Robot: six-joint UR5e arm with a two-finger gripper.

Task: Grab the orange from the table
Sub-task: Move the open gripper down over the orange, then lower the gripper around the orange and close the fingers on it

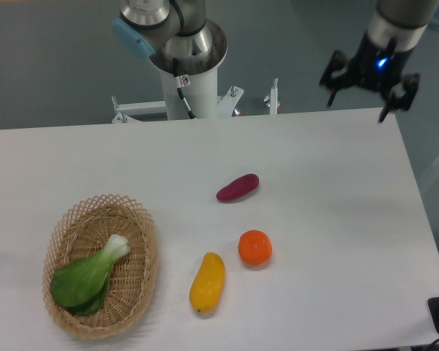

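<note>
The gripper [358,99] hangs wide (fingers spread) above the table's [329,190] far edge, well apart from the orange [254,247].

Robotics lab, pedestal-mounted arm base [179,55], white table [336,190], grey floor [51,66]

Bright colours on your white table [336,190].
You've got a vivid orange [255,247], a yellow-orange fruit [207,282], a purple sweet potato [238,188], a green-and-white bok choy [89,275] in a tan woven basket [145,256], and a black gripper [359,94] glowing blue.
</note>
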